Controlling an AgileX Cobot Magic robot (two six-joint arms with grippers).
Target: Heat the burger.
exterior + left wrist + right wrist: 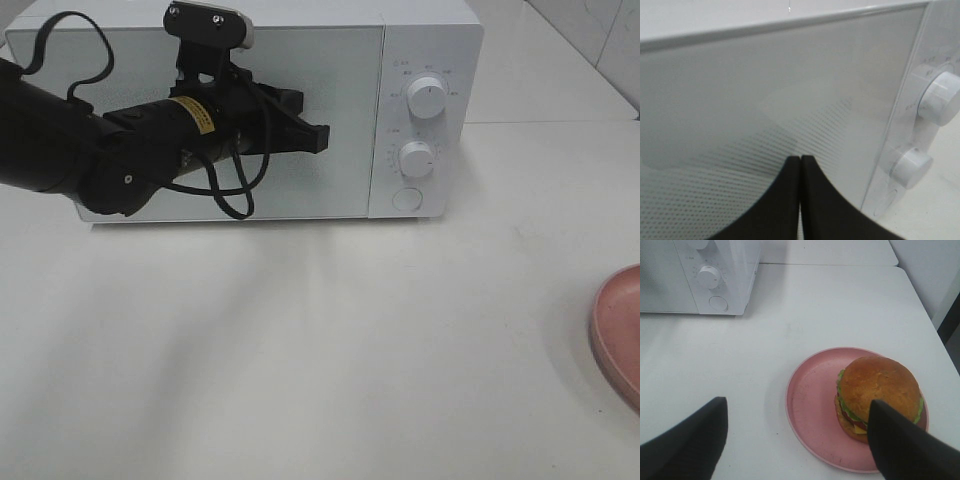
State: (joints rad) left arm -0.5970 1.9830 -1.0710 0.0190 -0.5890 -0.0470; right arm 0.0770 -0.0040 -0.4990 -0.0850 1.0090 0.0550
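Right now a white box-shaped microwave oven (pixel 300 110) stands at the far side of a white table (pixel 300 350). Its door is shut. On its right side are two round white knobs, an upper knob (pixel 428 99) and a lower knob (pixel 416 159), with a round white button (pixel 407 199) under them.

The black left gripper (pixel 322 137) reaches in from the left and hangs in front of the oven door, near the door's right edge. Its jaws are pressed tight together, with nothing between them. From the left wrist camera, the two black fingers (pixel 780 200) meet in one thin line, close to the dotted door glass.

The round burger with a shiny golden-brown bun (pixel 879 396) sits on a round pink plate (pixel 810 405), which lies near the right edge of the table, well apart from the oven. Green lettuce and some red filling peek out under the bun. From the high camera only a slice of the plate shows at the right edge, and the burger is out of sight.

The right gripper (pixel 795 440) hangs above the table beside the plate. Its jaws stand wide apart and hold nothing. One black finger (pixel 905 450) is in front of the burger's near side; I cannot tell if it touches.
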